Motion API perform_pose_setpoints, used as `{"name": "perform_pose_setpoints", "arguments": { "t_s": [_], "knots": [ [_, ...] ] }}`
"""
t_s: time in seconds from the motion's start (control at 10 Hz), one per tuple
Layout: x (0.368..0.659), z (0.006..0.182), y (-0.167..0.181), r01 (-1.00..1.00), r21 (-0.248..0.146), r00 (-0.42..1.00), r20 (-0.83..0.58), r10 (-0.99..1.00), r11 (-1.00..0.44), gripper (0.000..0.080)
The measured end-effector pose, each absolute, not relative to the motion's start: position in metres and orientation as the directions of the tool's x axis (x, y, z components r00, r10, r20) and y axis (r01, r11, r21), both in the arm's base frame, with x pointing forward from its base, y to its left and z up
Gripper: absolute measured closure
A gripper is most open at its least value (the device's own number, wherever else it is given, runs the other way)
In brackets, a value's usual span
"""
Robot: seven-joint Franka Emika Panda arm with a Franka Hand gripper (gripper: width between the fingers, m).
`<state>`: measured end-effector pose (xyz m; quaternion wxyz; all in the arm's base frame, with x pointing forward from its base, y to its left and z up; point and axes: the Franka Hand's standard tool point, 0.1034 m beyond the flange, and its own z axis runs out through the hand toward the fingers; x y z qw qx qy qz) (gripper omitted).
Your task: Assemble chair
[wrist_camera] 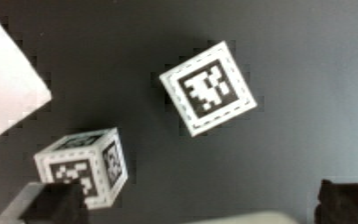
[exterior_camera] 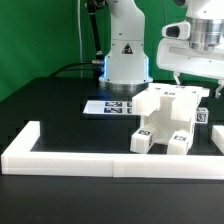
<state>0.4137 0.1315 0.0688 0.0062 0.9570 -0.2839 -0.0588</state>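
Exterior view: the end effector [exterior_camera: 190, 78] hangs in the air on the exterior view's right, higher than the chair pieces [exterior_camera: 165, 106] and not touching them. These white pieces stand together on the black worktop [exterior_camera: 50, 115], also on the exterior view's right, just behind the long white border rail [exterior_camera: 90, 160]. The biggest piece is a blocky one in the middle of the group. Two small leg blocks [exterior_camera: 142, 140] with black-and-white tags jut out from its front as part of it, near the rail. The marker board [exterior_camera: 108, 106] lies flat beside the group, toward the exterior view's left, in front of the robot base [exterior_camera: 126, 60].

The wrist view looks down on the dark worktop [wrist_camera: 282, 150]. One tagged leg block [wrist_camera: 83, 165] is near one fingertip [wrist_camera: 43, 205]. A white square face [wrist_camera: 211, 88] with one tag is apart from that block; to which piece it belongs I cannot tell. The two fingers stand wide apart with nothing between them, so the end effector [wrist_camera: 194, 208] holds nothing. A plain white surface [wrist_camera: 2, 70] fills one corner.
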Motion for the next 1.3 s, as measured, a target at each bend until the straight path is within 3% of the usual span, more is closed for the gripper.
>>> {"name": "perform_pose_setpoints", "arguments": {
  "t_s": [0.8,1.3],
  "knots": [
    [0.425,0.071,0.104,-0.51,0.038,0.854,-0.098,-0.511,-0.859,0.015],
    [0.412,0.076,0.137,-0.538,0.039,0.836,-0.101,-0.539,-0.842,0.015]
  ]
}}
